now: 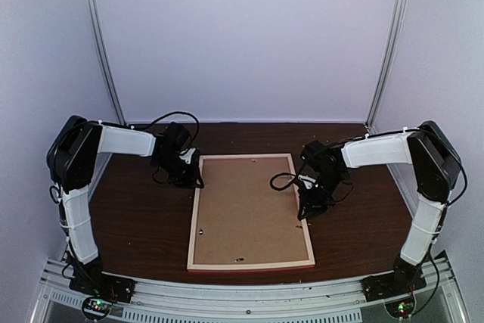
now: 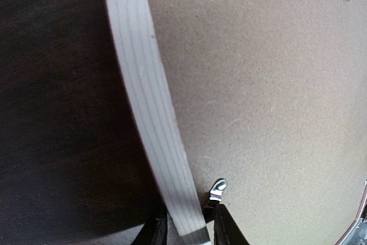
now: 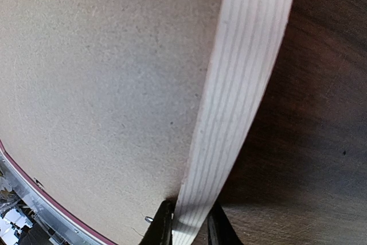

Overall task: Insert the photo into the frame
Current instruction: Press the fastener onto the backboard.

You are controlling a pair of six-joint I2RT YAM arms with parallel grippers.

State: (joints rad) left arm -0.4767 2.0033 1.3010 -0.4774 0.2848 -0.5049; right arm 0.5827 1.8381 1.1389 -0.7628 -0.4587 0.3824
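**Top external view: both hands pinch opposite rails of the face-down frame**

Top external shows us the frame (image 1: 249, 266) lying back-up on the counter (image 1: 144, 225), its long sides running away from the arms. The brown backing board (image 1: 249, 209) fills its opening. We cannot find the photo in any view. Whether it sits under that board we cannot tell.

The left hand (image 1: 190, 175) is at the left rail near the far corner. In its wrist view the left hand (image 2: 188, 228) has one finger on each side of the pale wood, pressed in on it, with a small metal turn-button (image 2: 218, 187) just beside the inner finger. The right hand (image 1: 308, 206) meets the right rail about halfway down from the far corner, and up close the right hand (image 3: 189, 225) pinches that rail the same way.

We read the paired grip as a way to carry or turn the frame level, since one hand alone would let so wide a piece sag or swing.

For room, the frame's near edge lies close to the counter's front lip and the arm bases, so there is little slack that way. Open counter lies to the left, to the right and beyond the far rail. A lift should go straight up first, as the thin rails could slip from the fingers if dragged.
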